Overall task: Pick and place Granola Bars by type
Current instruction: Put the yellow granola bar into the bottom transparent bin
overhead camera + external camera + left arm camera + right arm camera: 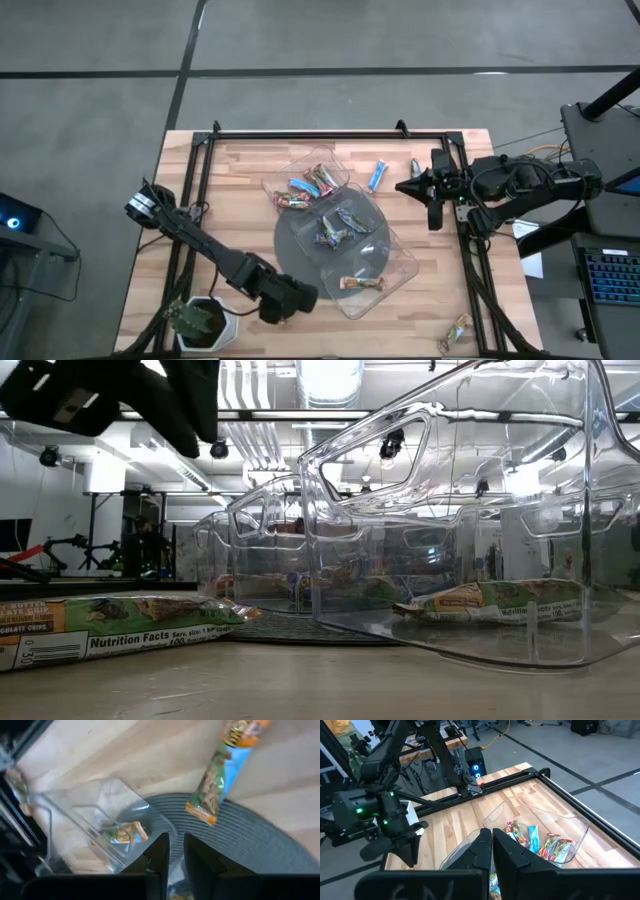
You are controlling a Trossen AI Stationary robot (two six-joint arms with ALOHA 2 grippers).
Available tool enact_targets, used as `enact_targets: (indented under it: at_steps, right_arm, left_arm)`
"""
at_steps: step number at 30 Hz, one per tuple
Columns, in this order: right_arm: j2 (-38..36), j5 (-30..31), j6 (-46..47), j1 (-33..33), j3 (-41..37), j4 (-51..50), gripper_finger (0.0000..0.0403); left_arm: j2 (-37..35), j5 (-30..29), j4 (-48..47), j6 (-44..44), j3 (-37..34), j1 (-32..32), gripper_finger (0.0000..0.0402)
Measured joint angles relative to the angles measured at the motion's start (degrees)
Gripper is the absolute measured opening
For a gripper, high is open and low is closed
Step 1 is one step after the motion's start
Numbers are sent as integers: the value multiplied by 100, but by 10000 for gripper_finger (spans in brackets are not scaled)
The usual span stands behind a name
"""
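Sorting looks partly done: three clear trays on the grey disc already hold granola bars, while a blue bar and another lie loose on the table; left gripper nearly closed and empty, right gripper shut, empty.

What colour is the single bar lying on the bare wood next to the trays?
Blue: the bar lies beside the top tray, clearest in the high view.

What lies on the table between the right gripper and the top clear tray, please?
In the high view, one blue granola bar lies there on the wooden table.
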Motion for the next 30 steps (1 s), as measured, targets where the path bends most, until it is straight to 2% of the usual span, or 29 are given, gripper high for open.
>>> enact_targets:
  at_steps: [4,6,9,13,16,26,30]
  right_arm:
    - [0,-2,0,0,0,-2,9]
    - [0,-2,2,0,0,0,8]
    - [0,-2,2,0,0,3,8]
    - [2,-2,2,0,0,15,9]
    - [4,-4,2,0,0,43,8]
    - [4,-9,2,0,0,46,8]
    - [4,-9,2,0,0,46,9]
  left_arm:
    - [0,331,196,-767,-8,9,42]
    - [0,498,256,-842,-8,21,42]
    - [0,374,449,-851,-8,15,42]
    - [0,19,749,-1413,-8,-14,42]
    - [0,-7,802,-1634,1,-12,45]
    - [0,-59,821,-2043,114,-12,126]
    - [0,-69,803,-2020,106,-36,143]
